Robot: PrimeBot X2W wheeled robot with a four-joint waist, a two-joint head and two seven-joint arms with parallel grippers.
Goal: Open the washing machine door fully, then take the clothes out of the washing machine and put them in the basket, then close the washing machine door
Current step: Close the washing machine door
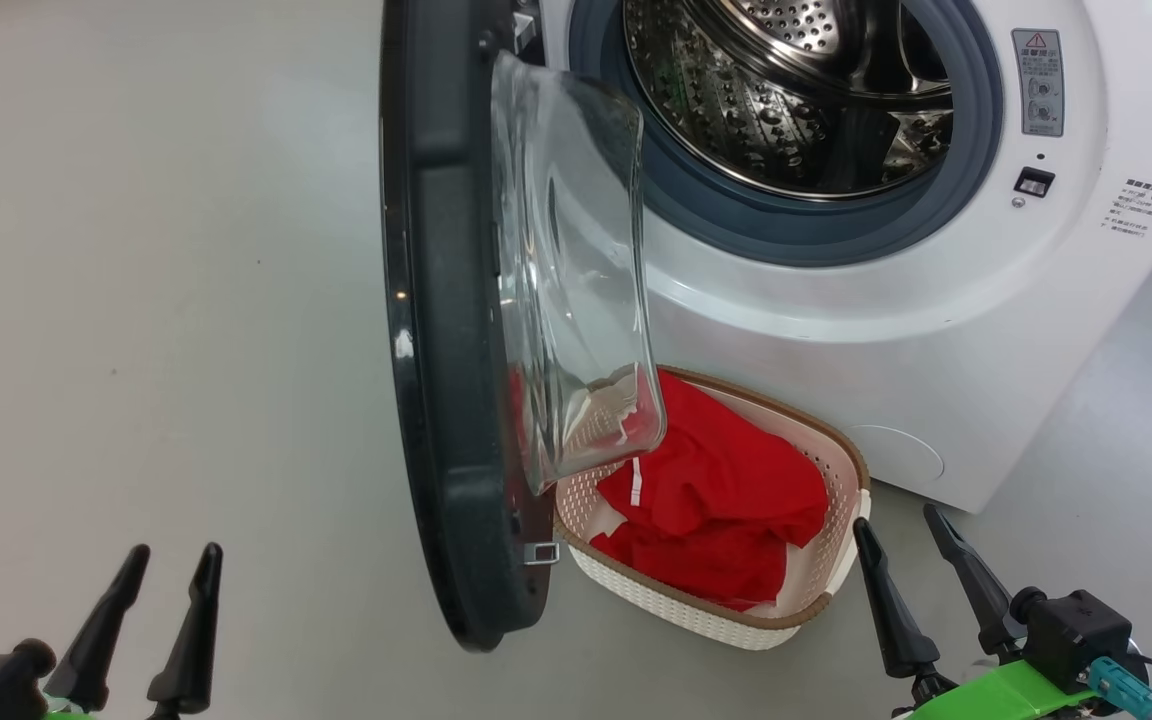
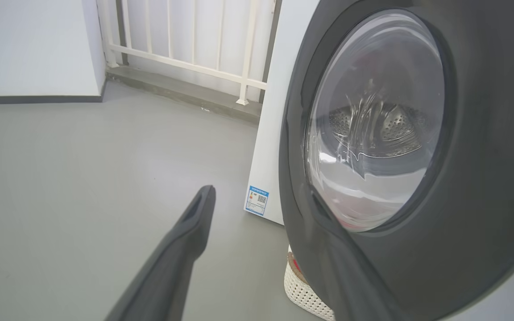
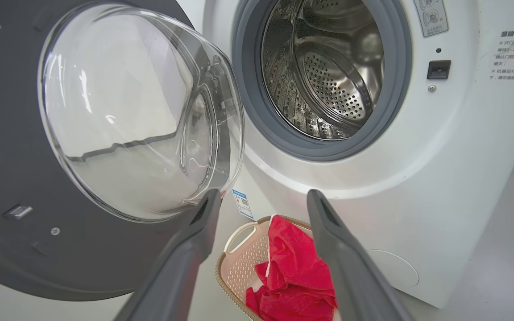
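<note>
Left pincer [image 1: 176, 552]: released, fingers spread, nothing between them. Right pincer [image 1: 896, 518]: released too, holding nothing. Both well above the grey floor [image 1: 136, 300].

Basket [image 1: 676, 605] sits on the floor just ahead of the right pincer, slightly to its left, and well off to the right of the left pincer. In it are the clothes [image 1: 726, 490], a red crumpled heap with a bit of white trim, covering most of the bottom and lying below the rim. In the right wrist view the heap shows between the two fingers.

Washing machine [image 1: 836, 330] stands beyond the basket, straight ahead of the right pincer. Its drum [image 1: 786, 90] shows bare perforated steel inside the grey rubber ring [image 1: 736, 220].

Washing machine door [image 1: 446, 400] is swung open, standing edge-on between the left pincer and the basket. Its glass bowl [image 1: 576, 280] hangs over the basket's left end. In the left wrist view the door's outer face is just beside the left pincer's right finger; cannot tell if they touch.
</note>
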